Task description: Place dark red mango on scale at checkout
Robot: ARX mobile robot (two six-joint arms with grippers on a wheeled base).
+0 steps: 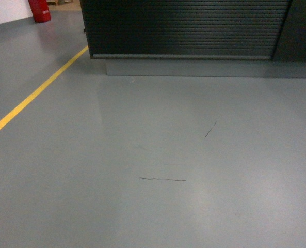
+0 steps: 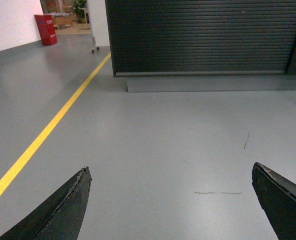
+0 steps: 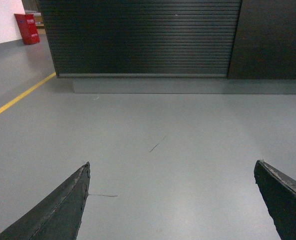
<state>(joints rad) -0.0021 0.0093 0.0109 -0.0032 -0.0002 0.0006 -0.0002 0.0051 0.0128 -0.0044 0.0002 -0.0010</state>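
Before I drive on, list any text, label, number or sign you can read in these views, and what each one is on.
None can be read in any view.
The red object by the far wall: no markings can be made out; too small and blurred.
The checkout: its ribbed front panel shows no label or number.
The yellow floor line: plain stripe, no text.
The floor: only thin dark scuff marks, not writing.

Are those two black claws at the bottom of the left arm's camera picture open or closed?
Open. The left gripper has its two black fingers spread far apart, with only bare grey floor between them.
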